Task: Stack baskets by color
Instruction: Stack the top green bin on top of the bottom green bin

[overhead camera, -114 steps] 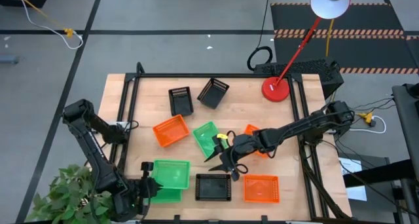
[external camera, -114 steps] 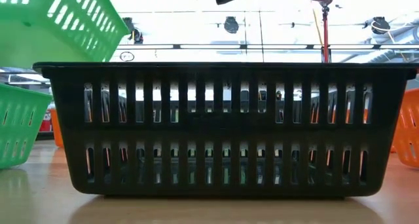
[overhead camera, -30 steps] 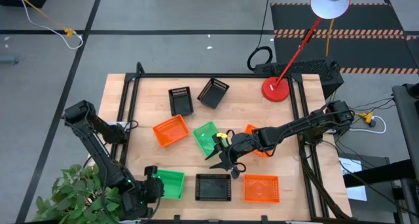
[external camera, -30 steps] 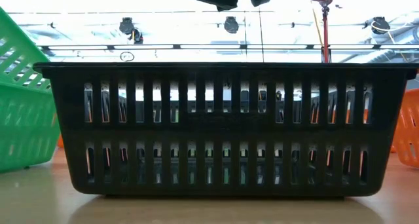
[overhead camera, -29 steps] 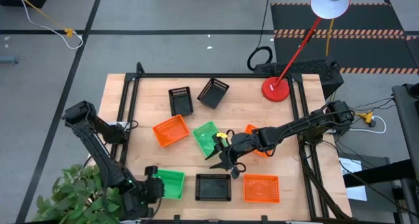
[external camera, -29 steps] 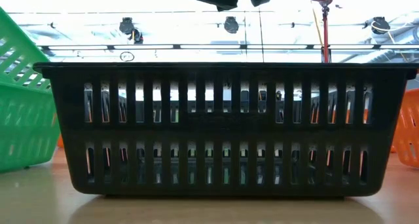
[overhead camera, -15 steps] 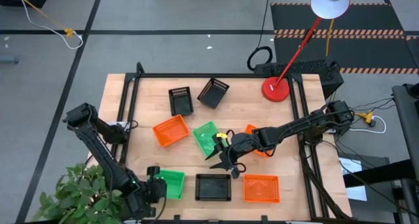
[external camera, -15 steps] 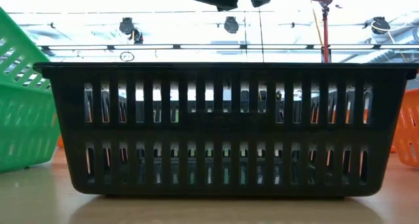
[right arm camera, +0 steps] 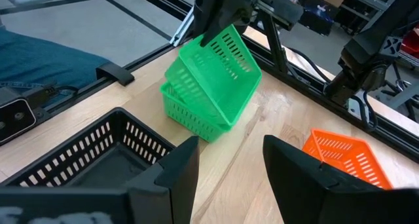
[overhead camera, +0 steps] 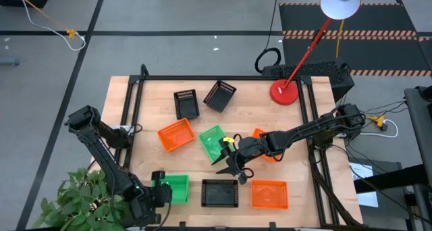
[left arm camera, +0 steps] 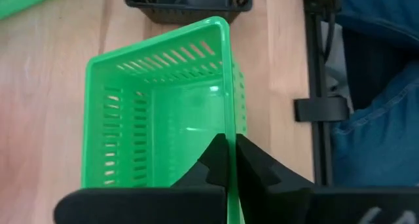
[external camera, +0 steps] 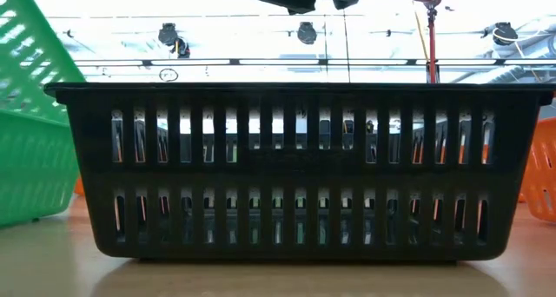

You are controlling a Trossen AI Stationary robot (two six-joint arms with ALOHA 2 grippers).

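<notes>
At the table's near left, my left gripper (overhead camera: 162, 189) is shut on a green basket (left arm camera: 163, 112) that sits tilted in a second green basket (right arm camera: 190, 112). A third green basket (overhead camera: 213, 143) lies mid-table. A black basket (overhead camera: 220, 192) stands at the near edge, with two more black baskets (overhead camera: 186, 104) (overhead camera: 220, 95) at the far side. One orange basket (overhead camera: 176, 134) lies mid-left, one (overhead camera: 269, 194) near right, and one (overhead camera: 260, 134) partly under the right arm. My right gripper (right arm camera: 229, 165) hangs open above mid-table, touching nothing. My left gripper pinches one side wall (left arm camera: 226, 119) of the upper green basket at its rim, one finger inside and one outside. The fingers slant down from the table's near left and lie along the wall. The basket is tipped up at the held side, and its lower edge (right arm camera: 216, 119) rests in the green basket beneath.
A red lamp base (overhead camera: 285, 91) stands at the far right corner. A potted plant (overhead camera: 74, 204) is off the near left corner. Dark frame rails (overhead camera: 132, 123) run along the table's sides. A person's jeans (left arm camera: 380, 119) show beyond the near edge.
The upper green basket has tipped up steeper on the side where my left gripper is; its lower edge has come down into the green basket beneath. My right gripper has kept still.
</notes>
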